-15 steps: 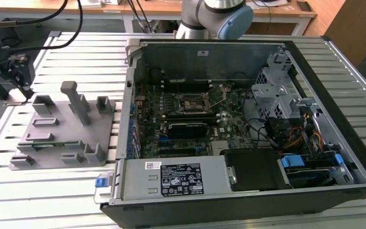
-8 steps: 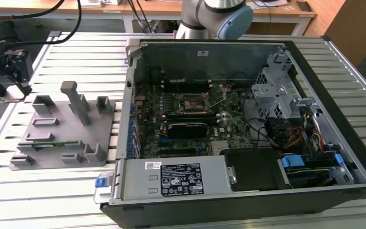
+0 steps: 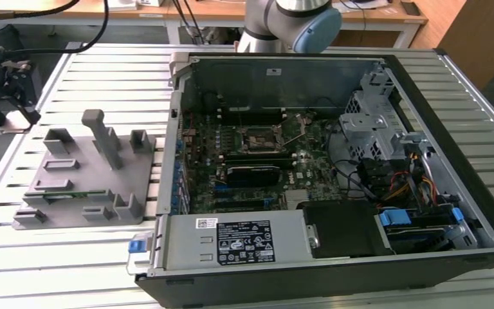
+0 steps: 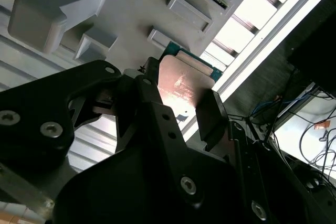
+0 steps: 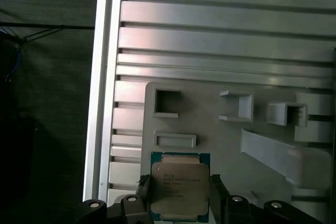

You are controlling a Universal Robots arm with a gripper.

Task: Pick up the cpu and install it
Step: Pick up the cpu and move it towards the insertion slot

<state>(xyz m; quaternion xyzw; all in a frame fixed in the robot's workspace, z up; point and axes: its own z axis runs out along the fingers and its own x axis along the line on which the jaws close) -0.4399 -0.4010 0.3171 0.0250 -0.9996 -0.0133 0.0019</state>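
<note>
**Cpu** point(image 5: 180, 182): flat square chip with a silver top and a green rim. It lies over the grey fixture point(image 5: 236, 145), near that fixture's edge. It is raised, not resting there.

**Hand** point(image 5: 181, 203): black fingers point(image 5: 144, 195) are clamped on two opposite edges of the cpu.

**Fixture**: on the slatted table point(image 3: 101, 71), just beside the open computer case point(image 3: 282, 80), to the exterior view's left of it.

**Socket** point(image 3: 260, 138): inside the case.
</note>
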